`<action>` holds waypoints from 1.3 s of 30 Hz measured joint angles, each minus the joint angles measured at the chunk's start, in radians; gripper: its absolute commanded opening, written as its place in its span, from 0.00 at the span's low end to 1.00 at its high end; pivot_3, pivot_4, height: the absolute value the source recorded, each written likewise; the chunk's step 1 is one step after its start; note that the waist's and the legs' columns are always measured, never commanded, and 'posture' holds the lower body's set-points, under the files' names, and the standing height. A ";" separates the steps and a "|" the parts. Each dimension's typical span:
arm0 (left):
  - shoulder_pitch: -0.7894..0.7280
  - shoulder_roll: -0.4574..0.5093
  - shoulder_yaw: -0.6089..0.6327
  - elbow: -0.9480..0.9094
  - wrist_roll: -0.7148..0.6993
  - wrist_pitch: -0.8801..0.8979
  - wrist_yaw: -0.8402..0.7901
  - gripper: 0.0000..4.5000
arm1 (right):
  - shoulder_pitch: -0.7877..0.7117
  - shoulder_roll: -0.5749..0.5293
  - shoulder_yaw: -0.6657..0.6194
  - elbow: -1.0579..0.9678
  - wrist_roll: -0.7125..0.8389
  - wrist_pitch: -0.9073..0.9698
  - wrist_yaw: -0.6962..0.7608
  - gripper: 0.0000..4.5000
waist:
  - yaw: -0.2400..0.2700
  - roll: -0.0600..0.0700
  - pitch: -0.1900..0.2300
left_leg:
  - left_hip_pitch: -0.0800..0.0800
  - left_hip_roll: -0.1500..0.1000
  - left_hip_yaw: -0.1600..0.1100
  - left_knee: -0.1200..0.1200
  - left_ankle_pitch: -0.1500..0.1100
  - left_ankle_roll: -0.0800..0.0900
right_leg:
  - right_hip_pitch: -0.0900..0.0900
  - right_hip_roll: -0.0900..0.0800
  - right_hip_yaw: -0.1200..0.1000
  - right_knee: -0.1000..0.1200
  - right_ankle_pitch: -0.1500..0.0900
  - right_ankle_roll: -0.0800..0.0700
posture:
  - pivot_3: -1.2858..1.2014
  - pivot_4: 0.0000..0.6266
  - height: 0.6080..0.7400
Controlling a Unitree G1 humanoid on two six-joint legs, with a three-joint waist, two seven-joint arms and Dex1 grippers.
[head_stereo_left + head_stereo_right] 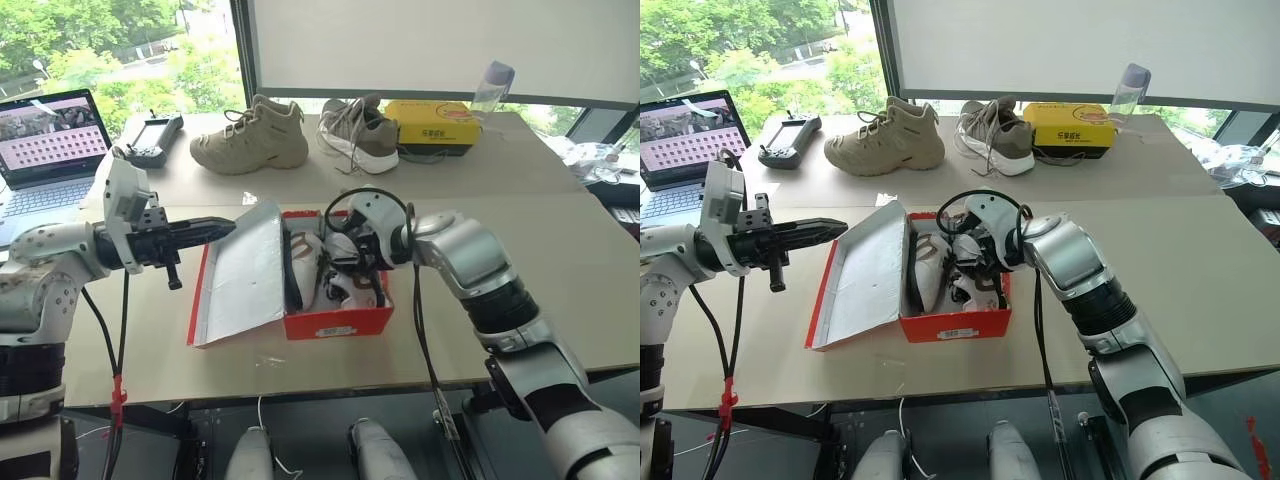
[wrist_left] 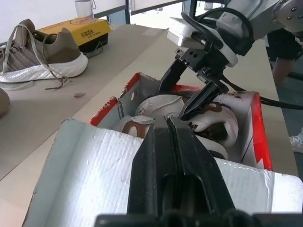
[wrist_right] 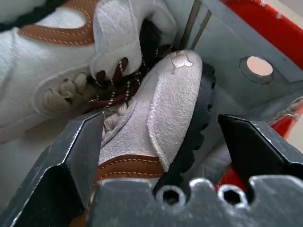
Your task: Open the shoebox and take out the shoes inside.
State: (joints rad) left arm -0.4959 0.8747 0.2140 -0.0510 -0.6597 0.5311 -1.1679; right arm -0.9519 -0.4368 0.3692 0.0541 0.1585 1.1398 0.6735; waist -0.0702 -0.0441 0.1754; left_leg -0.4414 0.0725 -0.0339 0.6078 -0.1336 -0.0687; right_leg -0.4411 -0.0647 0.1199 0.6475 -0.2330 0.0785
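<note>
Right wrist view: pincer [image 3: 161, 142] astride shoes [image 3: 165, 109]

Daylight from the windows [image 1: 120, 50] at the back, bright and even over the table [image 1: 560, 250]. Outdoor greenery close to blown out. Soft short shadows under the shoebox [image 1: 340, 322] and the tan boot [image 1: 250, 140]. The grey-white lid inside [image 2: 85, 179] glares in the left wrist view. Head views are sharp. In the right wrist view the right gripper [image 3: 161, 137] fingers sit soft in the foreground; the shoes [image 3: 161, 109] behind are crisp. Slight wide-angle stretch at the wrist views' edges.
</note>
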 measured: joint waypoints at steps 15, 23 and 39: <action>0.000 0.000 0.000 -0.016 -0.001 0.015 0.020 0.00 | 0.001 0.009 0.008 0.029 -0.001 -0.022 -0.007 0.25 | 0.002 0.000 0.000 | 0.000 0.000 0.000 0.000 0.000 0.000 | 0.000 0.000 0.000 0.000 0.000 0.000 | 0.52 0.24 0.79; 0.000 0.000 0.000 -0.016 -0.002 0.017 0.021 0.00 | -0.001 0.016 0.002 0.032 0.000 -0.015 -0.017 0.25 | 0.002 0.000 0.000 | 0.000 0.000 0.000 0.000 0.000 0.000 | 0.000 0.000 0.000 0.000 0.000 0.000 | 0.52 0.24 0.79; -0.012 0.000 -0.003 -0.016 -0.001 0.017 0.018 0.00 | -0.076 0.070 -0.187 -0.006 0.063 0.170 -0.113 0.25 | 0.000 0.000 0.000 | 0.000 0.000 0.000 -0.001 0.000 0.000 | 0.000 0.000 0.000 0.000 0.000 0.000 | 0.52 0.24 0.79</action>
State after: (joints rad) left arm -0.5082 0.8748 0.2110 -0.0667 -0.6607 0.5483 -1.1497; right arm -1.0279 -0.3670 0.1820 0.0485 0.2217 1.3097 0.5610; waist -0.0703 -0.0441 0.1757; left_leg -0.4416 0.0725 -0.0340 0.6073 -0.1336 -0.0686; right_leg -0.4415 -0.0647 0.1198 0.6475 -0.2330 0.0785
